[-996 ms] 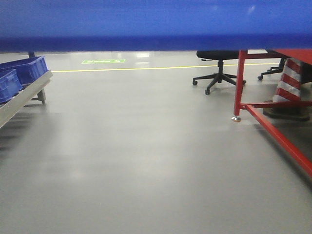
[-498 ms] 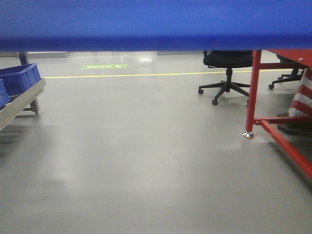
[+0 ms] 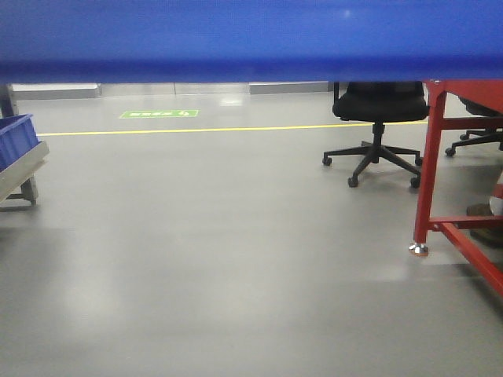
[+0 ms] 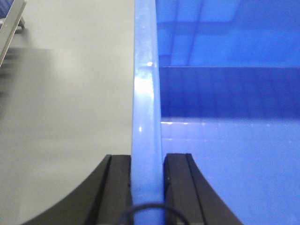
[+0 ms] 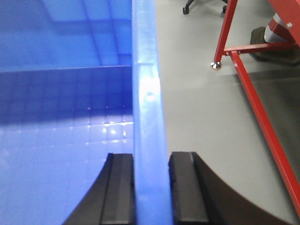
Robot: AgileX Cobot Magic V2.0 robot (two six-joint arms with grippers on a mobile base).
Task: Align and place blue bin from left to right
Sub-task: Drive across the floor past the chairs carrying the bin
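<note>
Plastic, stiff, probably light but wide: carrying the blue bin (image 3: 251, 39) by opposite rims, clamping left fingers (image 4: 117, 187) and right fingers (image 5: 185, 187) onto its walls.

The bin (image 3: 251, 39), glossy mid-blue plastic, spans the top band of the front view from edge to edge, its lower edge level above the grey floor. In the left wrist view one rim runs up the middle of the frame, open interior at right, clamped at bottom centre by the left pincer (image 4: 147, 161). In the right wrist view the opposite rim runs up the centre, grid-patterned inside at left, clamped by the right pincer (image 5: 151, 161).
</note>
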